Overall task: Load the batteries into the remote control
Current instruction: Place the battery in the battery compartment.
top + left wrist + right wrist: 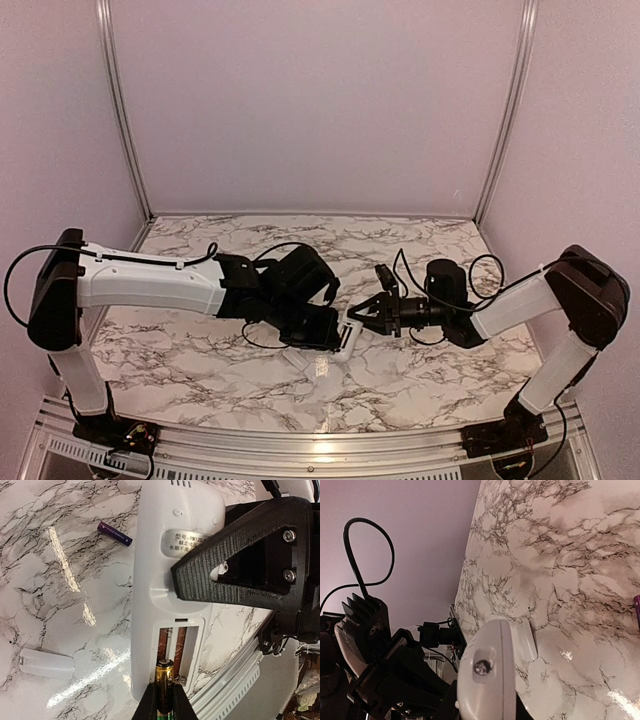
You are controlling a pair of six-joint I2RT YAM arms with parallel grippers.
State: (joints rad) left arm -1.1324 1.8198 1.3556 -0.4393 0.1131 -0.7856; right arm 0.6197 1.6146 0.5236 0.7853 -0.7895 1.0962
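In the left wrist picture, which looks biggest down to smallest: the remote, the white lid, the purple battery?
Biggest: the remote, though it's closest to the camera, so that helps it.
Then the white lid.
Smallest: the purple battery, shorter and thinner than the lid.

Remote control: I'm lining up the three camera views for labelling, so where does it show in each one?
Top external: remote control small and white, just below the picture's centre.
Left wrist: remote control fills the middle, back side up, with a battery at its open bay at the bottom.
Right wrist: remote control at bottom centre, seen end-on.
Shared landmark: the marble tabletop shows in every view.
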